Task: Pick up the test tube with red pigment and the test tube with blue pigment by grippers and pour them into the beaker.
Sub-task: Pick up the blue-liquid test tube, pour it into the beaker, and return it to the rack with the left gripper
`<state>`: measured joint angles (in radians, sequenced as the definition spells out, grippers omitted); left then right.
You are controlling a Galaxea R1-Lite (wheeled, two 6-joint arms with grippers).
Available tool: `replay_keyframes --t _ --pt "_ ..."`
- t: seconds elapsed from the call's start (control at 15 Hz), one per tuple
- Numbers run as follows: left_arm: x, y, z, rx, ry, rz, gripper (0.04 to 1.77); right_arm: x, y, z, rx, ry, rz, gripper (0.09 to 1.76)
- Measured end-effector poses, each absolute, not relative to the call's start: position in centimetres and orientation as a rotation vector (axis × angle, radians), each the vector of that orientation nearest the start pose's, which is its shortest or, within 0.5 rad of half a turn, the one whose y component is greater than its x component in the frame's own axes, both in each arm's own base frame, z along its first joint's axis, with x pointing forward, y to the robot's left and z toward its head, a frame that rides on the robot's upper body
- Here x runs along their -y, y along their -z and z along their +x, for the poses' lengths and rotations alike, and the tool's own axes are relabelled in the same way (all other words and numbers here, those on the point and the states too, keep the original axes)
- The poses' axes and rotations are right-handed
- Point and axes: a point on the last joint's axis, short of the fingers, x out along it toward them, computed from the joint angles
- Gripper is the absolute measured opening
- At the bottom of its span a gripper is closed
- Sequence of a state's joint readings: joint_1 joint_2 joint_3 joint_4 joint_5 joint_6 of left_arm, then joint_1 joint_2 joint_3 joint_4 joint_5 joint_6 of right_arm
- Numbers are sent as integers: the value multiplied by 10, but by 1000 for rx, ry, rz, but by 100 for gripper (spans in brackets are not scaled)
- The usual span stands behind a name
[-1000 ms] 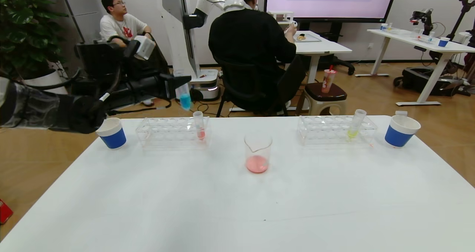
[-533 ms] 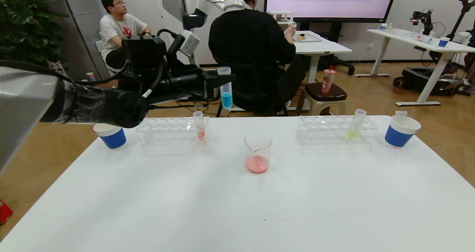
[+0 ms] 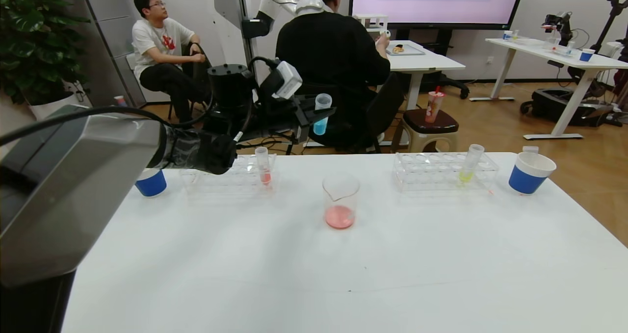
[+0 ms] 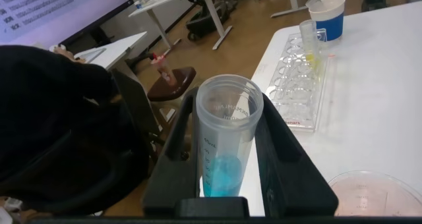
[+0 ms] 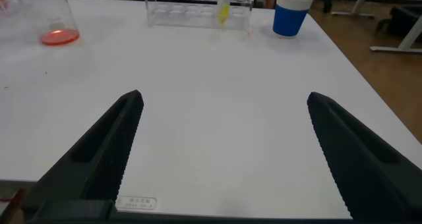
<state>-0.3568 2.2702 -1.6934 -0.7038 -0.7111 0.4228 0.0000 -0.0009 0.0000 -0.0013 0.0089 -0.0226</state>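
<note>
My left gripper is shut on the test tube with blue pigment and holds it upright in the air, beyond the table's far edge and up and a little left of the beaker. In the left wrist view the tube sits between the black fingers, open mouth up, with the beaker's rim below. The beaker holds a little pink-red liquid. A slim tube with red liquid stands in the left rack. My right gripper is open and empty, low over the table's near right part; the head view does not show it.
A clear rack stands at the far left. A second rack at the far right holds a yellow-green tube. Blue-and-white paper cups stand at the far left and far right. People sit behind the table.
My left arm has swung to the right with the blue tube, from above the left rack to a spot behind the beaker. Nothing on the table has moved.
</note>
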Motion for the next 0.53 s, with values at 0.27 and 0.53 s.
replay_keyframes --t 0.27,0.53 --pt "183 -193 443 451 1009 568 51 0 -76 -23 2 -9 -23 174" --pt "183 -178 441 498 985 678 51 0 -76 -23 2 -8 -23 174"
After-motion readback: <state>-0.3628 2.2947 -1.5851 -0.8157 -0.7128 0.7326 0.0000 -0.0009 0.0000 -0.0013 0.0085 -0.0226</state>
